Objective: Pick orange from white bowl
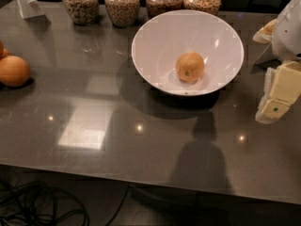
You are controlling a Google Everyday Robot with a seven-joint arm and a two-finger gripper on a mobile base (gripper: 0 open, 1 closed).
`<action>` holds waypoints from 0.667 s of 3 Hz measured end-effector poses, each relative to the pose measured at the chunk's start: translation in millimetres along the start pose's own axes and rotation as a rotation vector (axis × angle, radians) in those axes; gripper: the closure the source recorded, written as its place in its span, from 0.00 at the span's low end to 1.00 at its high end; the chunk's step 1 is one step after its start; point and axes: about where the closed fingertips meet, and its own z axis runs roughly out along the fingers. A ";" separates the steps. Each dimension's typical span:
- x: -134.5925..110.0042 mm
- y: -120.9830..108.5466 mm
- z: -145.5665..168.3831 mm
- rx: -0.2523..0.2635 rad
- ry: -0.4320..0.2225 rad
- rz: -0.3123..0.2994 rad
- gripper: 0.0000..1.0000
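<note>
a dark, glossy grey table (pixel 141 145) is seen from above, from its near side. soft patches of light and a few bright points reflect off its surface.

a wide white bowl (pixel 155 41) with sloping sides sits toward the far side of the table, a little right of centre. it throws a dark shadow (pixel 141 98) onto the table on its near left side.

the orange (pixel 190 67) lies at the bottom of the bowl, slightly right of the bowl's middle. it is small and round, dull yellow-orange with rough skin, and a dark dimple faces the camera.

the gripper (pixel 274 108) hangs at the right edge of the view, above the table. it is outside the bowl, near its right rim and a little nearer to the camera. it is cream-coloured and blocky, and it angles down and to the left below a white arm section (pixel 291 27). it is apart from both the orange and the bowl. whether it is open or closed cannot be told from this angle.

four glass jars (pixel 122 4) filled with grain stand in a row along the far edge, behind the bowl. a white stand (pixel 28 3) is at the far left corner. a larger orange fruit (pixel 13 70) rests at the left edge of the table, well apart from the bowl. dark cables (pixel 37 213) lie on the floor at the near left.
</note>
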 end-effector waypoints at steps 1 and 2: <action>-2.1 -2.0 -0.6 0.008 -0.011 0.000 0.00; -15.5 -20.5 7.5 0.029 -0.094 0.007 0.00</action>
